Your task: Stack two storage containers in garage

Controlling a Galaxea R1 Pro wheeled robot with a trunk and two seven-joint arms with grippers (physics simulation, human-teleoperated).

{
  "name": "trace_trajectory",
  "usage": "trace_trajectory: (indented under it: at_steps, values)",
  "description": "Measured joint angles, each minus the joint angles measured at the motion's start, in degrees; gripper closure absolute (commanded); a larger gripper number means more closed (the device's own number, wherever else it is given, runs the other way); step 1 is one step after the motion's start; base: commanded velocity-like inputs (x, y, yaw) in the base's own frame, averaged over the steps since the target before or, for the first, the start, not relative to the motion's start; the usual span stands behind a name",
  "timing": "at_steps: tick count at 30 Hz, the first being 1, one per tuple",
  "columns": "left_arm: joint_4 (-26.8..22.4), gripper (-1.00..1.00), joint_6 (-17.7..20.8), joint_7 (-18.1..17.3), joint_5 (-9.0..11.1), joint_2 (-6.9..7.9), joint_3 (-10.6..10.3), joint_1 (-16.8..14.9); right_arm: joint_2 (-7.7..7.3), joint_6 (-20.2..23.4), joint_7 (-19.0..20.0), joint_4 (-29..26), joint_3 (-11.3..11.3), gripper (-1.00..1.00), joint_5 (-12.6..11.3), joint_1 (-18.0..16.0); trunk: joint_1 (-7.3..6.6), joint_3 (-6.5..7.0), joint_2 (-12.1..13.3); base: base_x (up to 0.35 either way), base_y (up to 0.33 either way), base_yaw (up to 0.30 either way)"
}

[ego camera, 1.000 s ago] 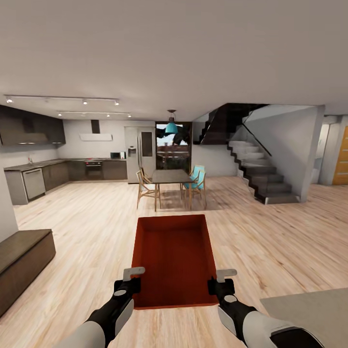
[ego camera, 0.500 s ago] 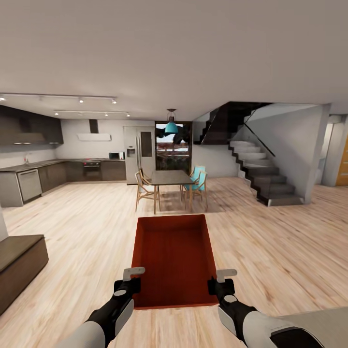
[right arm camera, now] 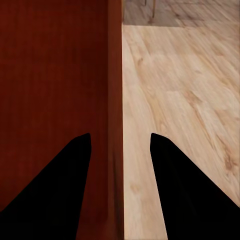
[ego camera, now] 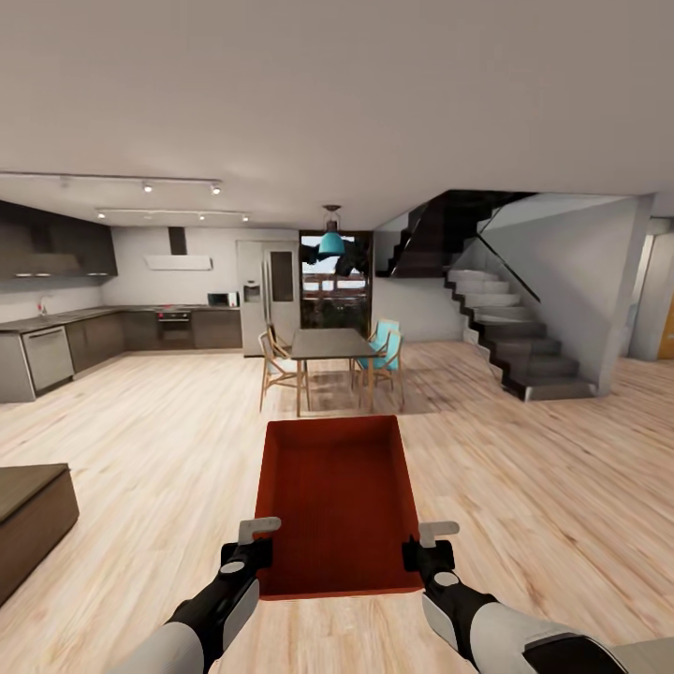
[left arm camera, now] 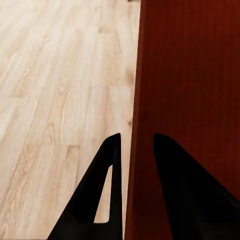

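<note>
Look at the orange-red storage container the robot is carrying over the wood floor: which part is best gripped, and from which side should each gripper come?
Judging by its shape, grip the storage container by its two long side walls near the end closest to the robot. The left gripper comes from the left, the right gripper from the right. The walls are thin, straight and open-topped, so each gripper's fingers can straddle a wall's top edge.

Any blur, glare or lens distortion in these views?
Head view: wide-angle stretch near the edges, even soft light, storage container sharp. Left wrist view: container wall crisp between dark, featureless fingers. Right wrist view: fingers in silhouette, floor planks clear, no glare.
</note>
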Motion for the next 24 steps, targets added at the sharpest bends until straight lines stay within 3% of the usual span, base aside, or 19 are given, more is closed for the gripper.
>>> trace_trajectory:
  at_steps: [11, 24]
  values:
    - [0.0, 1.00, 0.0, 0.0, 0.0, 0.00, 0.0, 0.0, 0.00, 0.1, 0.0, -0.1, 0.0, 1.00, 0.0, 0.0, 0.00, -0.02, 0.0, 0.322, 0.000, -0.022]
    - [0.0, 1.00, 0.0, 0.0, 0.0, 0.00, 0.0, 0.0, -0.01, 0.0, 0.0, -0.1, 0.0, 1.00, 0.0, 0.0, 0.00, -0.02, 0.0, 0.322, 0.000, -0.240]
